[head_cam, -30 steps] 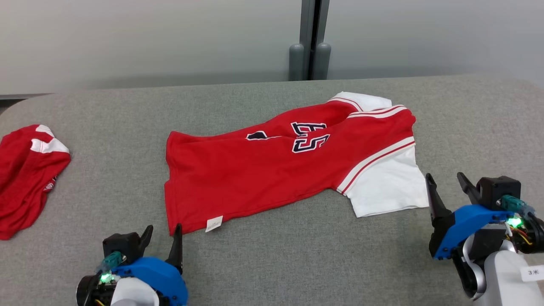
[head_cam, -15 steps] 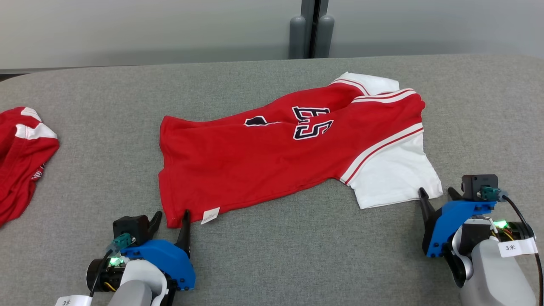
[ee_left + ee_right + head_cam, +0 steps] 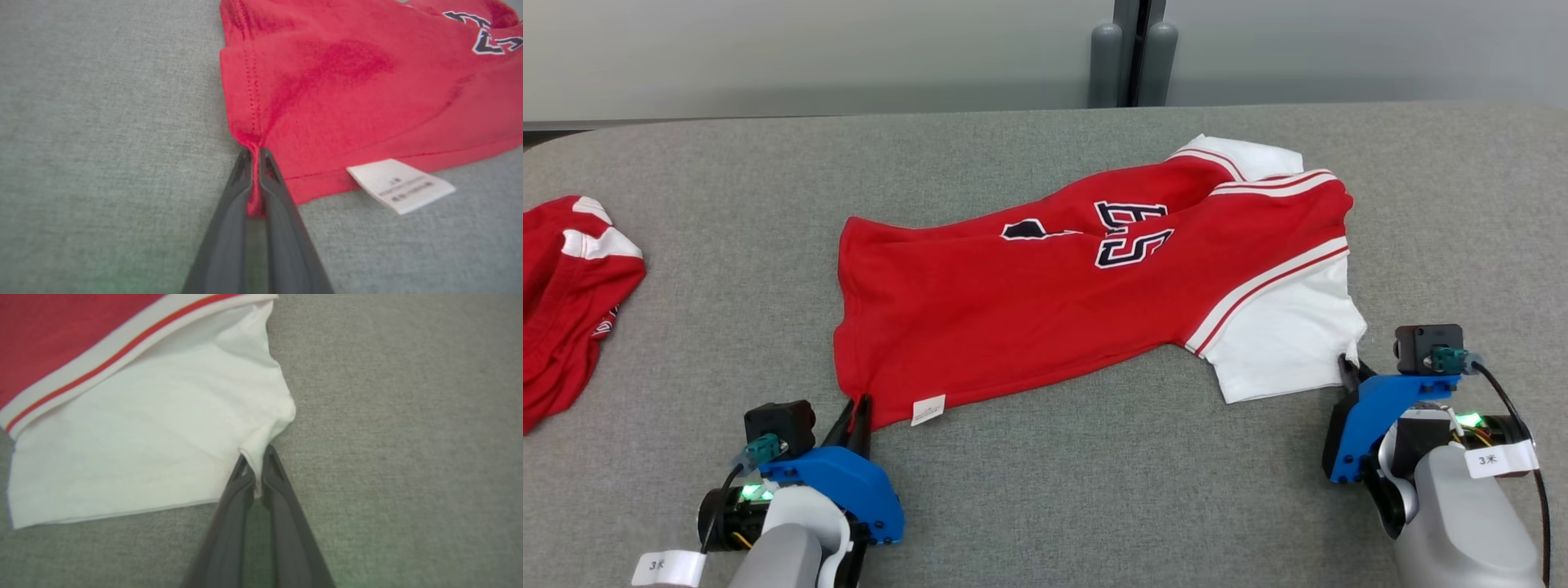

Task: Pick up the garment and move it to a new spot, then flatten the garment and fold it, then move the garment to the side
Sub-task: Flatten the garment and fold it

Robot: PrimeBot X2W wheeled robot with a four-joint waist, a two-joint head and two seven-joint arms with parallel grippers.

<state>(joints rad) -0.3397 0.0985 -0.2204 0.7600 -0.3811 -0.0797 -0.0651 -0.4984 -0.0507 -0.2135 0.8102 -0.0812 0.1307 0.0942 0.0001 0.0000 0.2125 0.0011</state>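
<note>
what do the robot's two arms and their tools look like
Both match: the left tool and right tool have two long, dark, tapering fingers on a blue housing, topped by a black boxy block with a teal connector. Green lights glow behind. The forearms are pale grey, each with a white tag marked 3 and a black cable.

Table (image 3: 1094,490) open beside garment (image 3: 1029,310) (red heap (image 3: 564,302) left).

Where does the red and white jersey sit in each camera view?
Head view: jersey at centre, lying across the table.
Left wrist view: red hem corner upper right, pinched by the left tool.
Right wrist view: white sleeve upper left, pinched by the right tool.
Shared landmark: the grey table.
</note>
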